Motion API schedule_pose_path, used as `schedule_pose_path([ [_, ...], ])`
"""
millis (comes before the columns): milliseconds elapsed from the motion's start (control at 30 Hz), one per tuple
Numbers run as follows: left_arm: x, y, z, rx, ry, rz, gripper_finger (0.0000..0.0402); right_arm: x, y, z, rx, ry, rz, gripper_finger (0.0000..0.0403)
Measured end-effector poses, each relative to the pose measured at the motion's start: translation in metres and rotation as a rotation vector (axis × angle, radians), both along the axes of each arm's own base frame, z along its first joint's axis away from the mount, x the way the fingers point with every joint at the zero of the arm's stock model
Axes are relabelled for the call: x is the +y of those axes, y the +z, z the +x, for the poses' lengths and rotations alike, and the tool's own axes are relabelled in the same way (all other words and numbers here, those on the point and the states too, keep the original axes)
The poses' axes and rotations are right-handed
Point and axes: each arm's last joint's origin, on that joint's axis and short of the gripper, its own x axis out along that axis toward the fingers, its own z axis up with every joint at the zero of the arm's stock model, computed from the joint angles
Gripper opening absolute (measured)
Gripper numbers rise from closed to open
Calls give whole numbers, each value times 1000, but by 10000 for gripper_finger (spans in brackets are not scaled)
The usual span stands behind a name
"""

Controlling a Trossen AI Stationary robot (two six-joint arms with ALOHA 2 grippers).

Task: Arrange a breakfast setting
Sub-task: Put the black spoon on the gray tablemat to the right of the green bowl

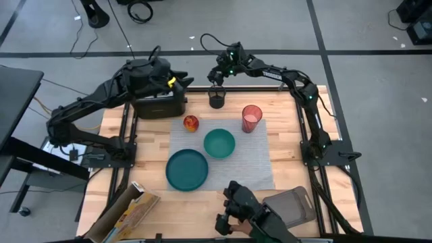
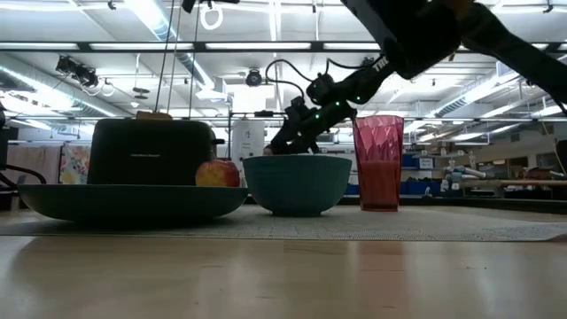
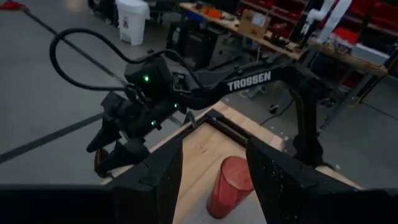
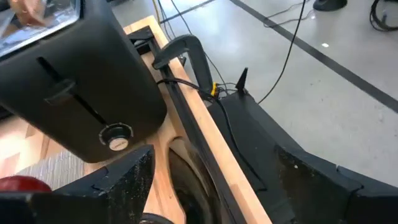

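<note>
Overhead alone shows right hand [image 1: 217,86] above a dark cup [image 1: 216,100] — fingers spread, empty — per wrist view.

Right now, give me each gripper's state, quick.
Left gripper: open, empty, above the toaster.
Right gripper: open, holding nothing, over the dark cup at the table's far edge.

A grey concrete floor [image 1: 351,27] crossed by dark tape lines surrounds the wooden worktop [image 1: 202,209]; beyond the worktop, fluorescent ceiling lights [image 2: 159,22] and cluttered shelves [image 2: 461,177].
</note>
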Motion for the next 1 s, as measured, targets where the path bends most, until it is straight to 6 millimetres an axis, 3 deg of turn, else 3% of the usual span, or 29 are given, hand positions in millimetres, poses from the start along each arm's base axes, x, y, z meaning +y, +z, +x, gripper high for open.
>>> schedule_pose_path([
  [167,1,-1,2,5,-1,-1,185,1,-1,-2,6,33,30,272],
  [533,1,-1,2,5,-1,2,185,6,-2,1,18,50,39,115],
  [800,-5,8,-11,-32,-5,16,185,6,1,0,38,38,-10,16],
  [1000,-9,14,-22,-54,-6,27,185,12,32,-6,6,23,-84,12],
])
